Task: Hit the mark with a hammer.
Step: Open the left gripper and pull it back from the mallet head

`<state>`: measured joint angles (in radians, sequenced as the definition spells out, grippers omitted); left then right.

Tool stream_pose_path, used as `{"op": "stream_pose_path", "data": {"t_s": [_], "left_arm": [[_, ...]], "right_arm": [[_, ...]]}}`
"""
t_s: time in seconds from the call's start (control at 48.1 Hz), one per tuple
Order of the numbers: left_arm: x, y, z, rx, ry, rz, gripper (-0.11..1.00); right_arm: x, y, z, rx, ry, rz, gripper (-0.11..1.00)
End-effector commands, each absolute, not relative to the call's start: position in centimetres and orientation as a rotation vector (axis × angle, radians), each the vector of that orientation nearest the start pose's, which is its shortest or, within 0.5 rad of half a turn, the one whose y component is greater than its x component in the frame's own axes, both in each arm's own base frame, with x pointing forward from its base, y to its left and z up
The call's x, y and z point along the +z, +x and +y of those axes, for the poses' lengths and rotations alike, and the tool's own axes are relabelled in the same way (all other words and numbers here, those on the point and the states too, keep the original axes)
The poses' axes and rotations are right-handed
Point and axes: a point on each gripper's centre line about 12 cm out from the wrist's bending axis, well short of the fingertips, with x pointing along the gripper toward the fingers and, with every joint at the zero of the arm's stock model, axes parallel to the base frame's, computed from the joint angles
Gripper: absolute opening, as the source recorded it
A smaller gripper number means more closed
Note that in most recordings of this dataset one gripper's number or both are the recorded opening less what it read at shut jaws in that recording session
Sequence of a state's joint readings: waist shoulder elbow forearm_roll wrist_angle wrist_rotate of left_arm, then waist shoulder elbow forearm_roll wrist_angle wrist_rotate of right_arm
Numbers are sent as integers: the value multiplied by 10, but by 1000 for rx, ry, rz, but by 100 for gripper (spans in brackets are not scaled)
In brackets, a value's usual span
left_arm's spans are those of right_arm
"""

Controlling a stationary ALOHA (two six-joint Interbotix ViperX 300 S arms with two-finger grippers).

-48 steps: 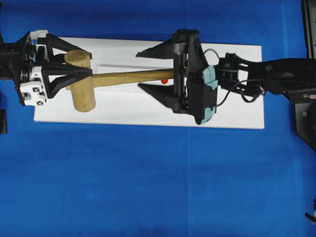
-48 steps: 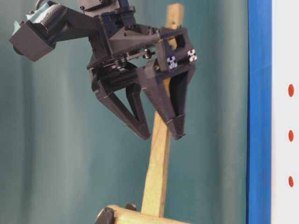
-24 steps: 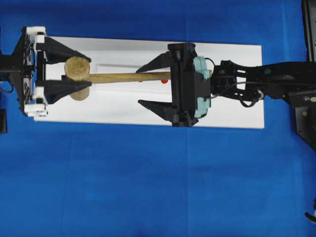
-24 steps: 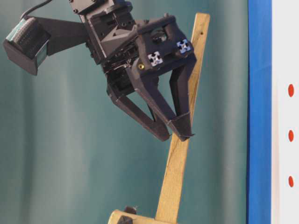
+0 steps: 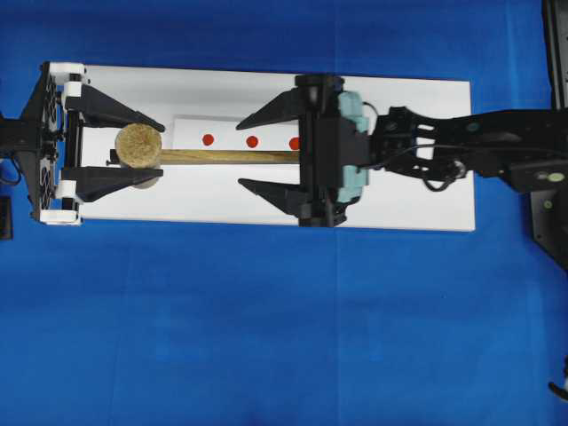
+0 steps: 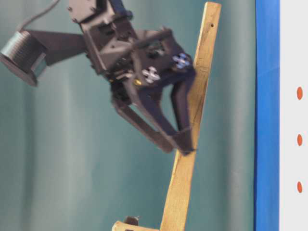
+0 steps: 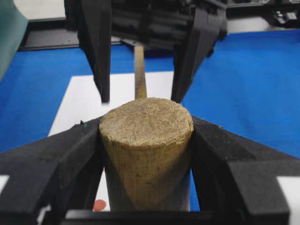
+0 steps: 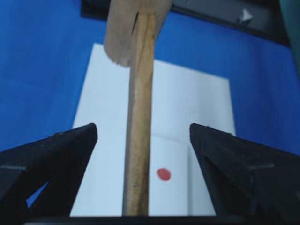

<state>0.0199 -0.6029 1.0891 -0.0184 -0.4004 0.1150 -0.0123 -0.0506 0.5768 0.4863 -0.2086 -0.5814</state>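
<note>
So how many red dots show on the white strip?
3, in a row above the hammer handle: left dot, middle dot, right dot partly hidden by the right tool.

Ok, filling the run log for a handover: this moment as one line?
left claw: shut on hammer head | right claw: open, straddling handle | mark: not yet hit

Left tool (image 5: 133, 158) level and clamped; right tool (image 5: 257, 149) spread wide, apparently gripping nothing.

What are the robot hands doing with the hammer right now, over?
Left gripper clamped on hammer head. Right gripper open, straddling handle, not gripping. Mark not struck; nothing blocking.
</note>
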Motion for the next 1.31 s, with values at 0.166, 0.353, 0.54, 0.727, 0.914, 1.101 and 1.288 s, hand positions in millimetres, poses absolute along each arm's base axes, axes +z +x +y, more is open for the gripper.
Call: {"op": "stream_pose_path", "data": {"t_s": [0.166, 0.353, 0.54, 0.727, 0.914, 1.101, 1.288], "left_arm": [[270, 263, 6, 22, 101, 46, 48], [270, 262, 6, 22, 98, 44, 48], [270, 262, 6, 22, 98, 44, 48], [270, 263, 6, 22, 105, 44, 48], [269, 262, 4, 16, 123, 50, 48], [268, 262, 4, 15, 119, 64, 48], [267, 260, 4, 15, 117, 62, 51]], "right_arm": [[242, 427, -17, -102, -85, 337, 93], [240, 427, -16, -90, -85, 356, 60], [237, 426, -16, -81, -78, 378, 9], [238, 426, -17, -87, -74, 371, 2], [240, 427, -19, -100, -67, 357, 2], [240, 426, -19, -102, -66, 356, 2], [241, 426, -19, -103, -65, 354, 2]]}}
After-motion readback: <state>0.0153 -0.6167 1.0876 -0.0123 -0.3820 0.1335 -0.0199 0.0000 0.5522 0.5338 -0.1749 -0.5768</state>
